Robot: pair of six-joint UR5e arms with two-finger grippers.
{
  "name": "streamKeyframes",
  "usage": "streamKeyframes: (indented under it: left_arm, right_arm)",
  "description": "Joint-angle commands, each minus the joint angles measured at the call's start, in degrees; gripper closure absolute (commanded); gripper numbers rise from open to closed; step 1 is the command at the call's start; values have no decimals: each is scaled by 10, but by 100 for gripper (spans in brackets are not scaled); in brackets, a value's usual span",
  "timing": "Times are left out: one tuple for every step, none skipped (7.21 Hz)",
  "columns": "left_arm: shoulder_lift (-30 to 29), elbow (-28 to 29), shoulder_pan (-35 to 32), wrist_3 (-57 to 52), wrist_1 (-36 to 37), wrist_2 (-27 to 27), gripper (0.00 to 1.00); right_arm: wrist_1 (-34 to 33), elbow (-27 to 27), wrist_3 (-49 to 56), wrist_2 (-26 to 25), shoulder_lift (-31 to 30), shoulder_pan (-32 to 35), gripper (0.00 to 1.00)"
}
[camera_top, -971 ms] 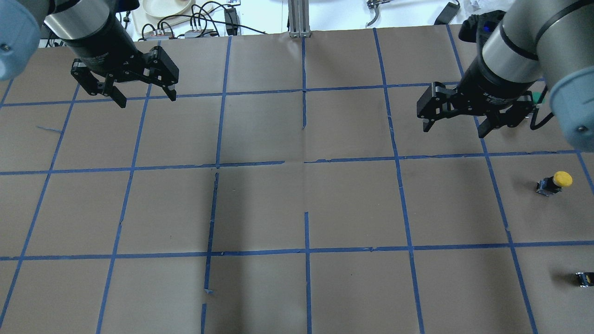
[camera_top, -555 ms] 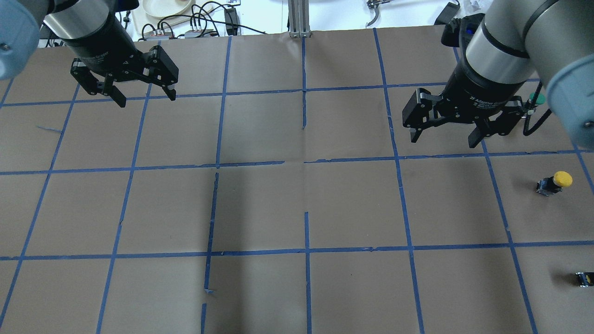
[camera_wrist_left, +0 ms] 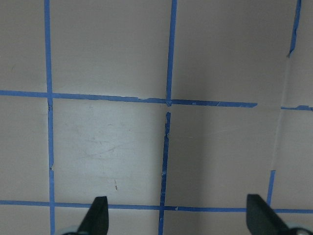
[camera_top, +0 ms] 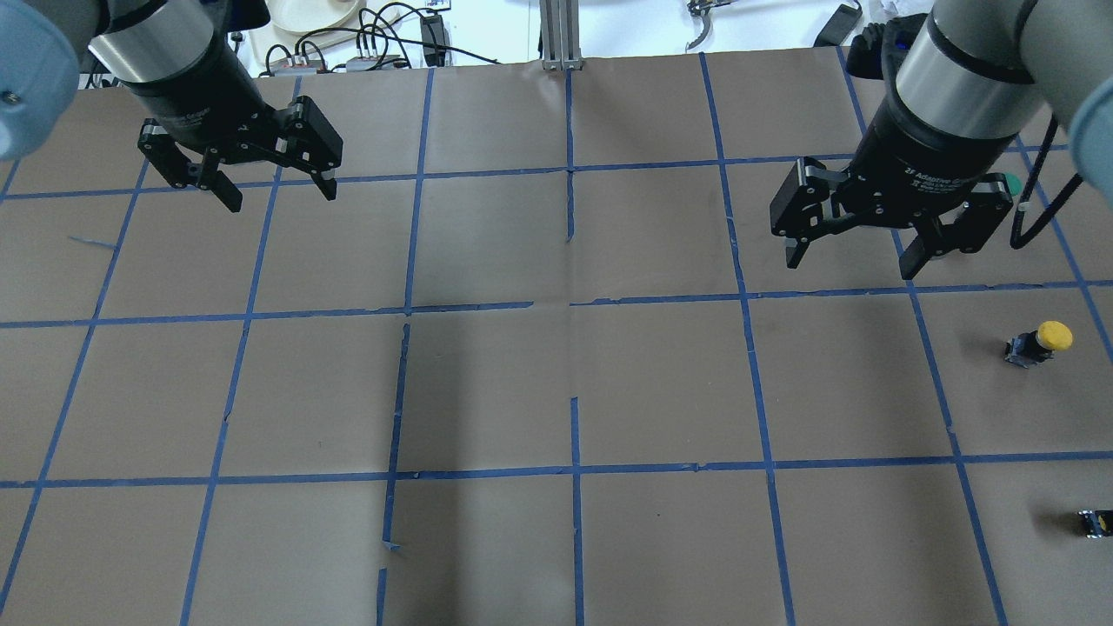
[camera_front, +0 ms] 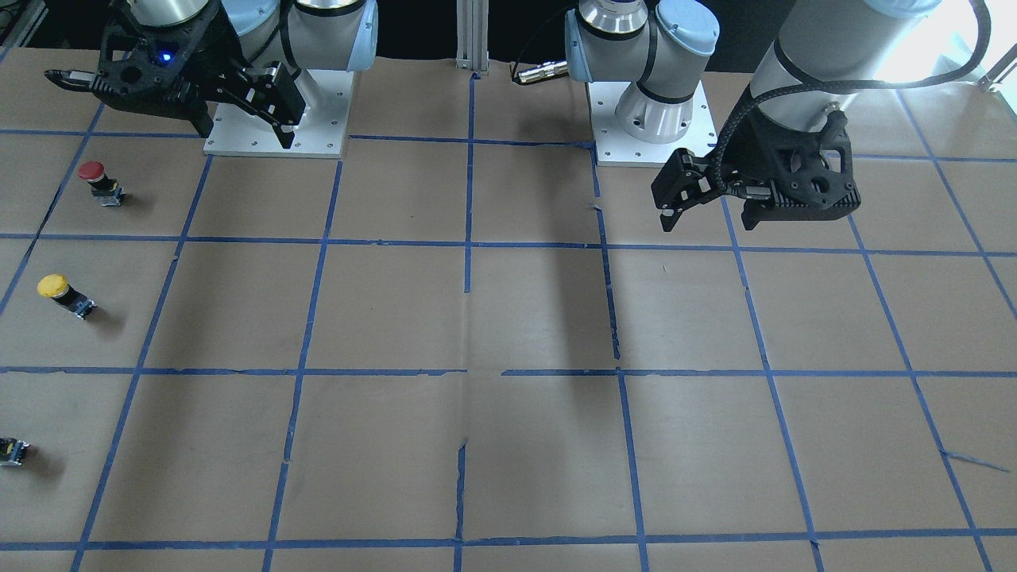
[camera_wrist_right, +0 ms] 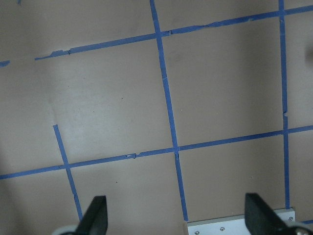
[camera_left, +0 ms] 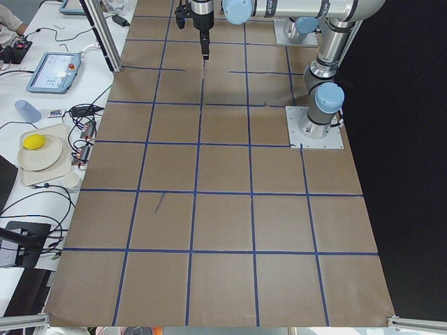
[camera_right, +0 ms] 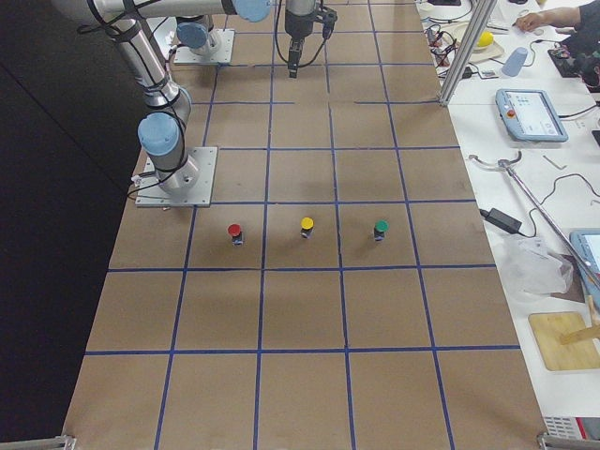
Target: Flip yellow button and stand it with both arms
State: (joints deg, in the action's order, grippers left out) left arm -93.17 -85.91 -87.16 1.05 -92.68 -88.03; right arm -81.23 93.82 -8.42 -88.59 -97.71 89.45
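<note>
The yellow button (camera_top: 1039,342) stands cap up on the brown paper at the table's right side; it also shows in the front view (camera_front: 62,294) and the right side view (camera_right: 307,226). My right gripper (camera_top: 850,265) hangs open and empty above the paper, to the left of and beyond the button, well apart from it. My left gripper (camera_top: 280,196) hangs open and empty over the far left of the table. Both wrist views show taped paper between open fingertips (camera_wrist_left: 98,215) (camera_wrist_right: 95,215).
A red-capped button (camera_front: 99,181) and a green-capped button (camera_right: 381,229) stand in line with the yellow one. The red-capped button's black-grey base shows near the right front edge. Blue tape grids the paper. Cables and a dish (camera_top: 309,13) lie beyond the far edge.
My right gripper swung left, then came back right and a little nearer, staying open. My left gripper shifted slightly right and nearer. The buttons have not moved.
</note>
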Motion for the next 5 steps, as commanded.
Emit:
streamKeyframes:
  left_arm:
    - [1,0,0,0,-1,0,0]
    - [-1,0,-1,0,-1,0,0]
    - [1,-1,-3,-1,-1,0,0]
    - [-3,-1,-13,0,-1,-9,0]
    - [-2,0,-16,-2,1,-19,0]
  right_arm:
    - [2,1,0,2,0,-1,0]
    - [2,4,0,1,0,-1,0]
    - [1,5,0,1,0,-2,0]
    - [1,5,0,2,0,-3,0]
    - [1,5,0,1,0,-3,0]
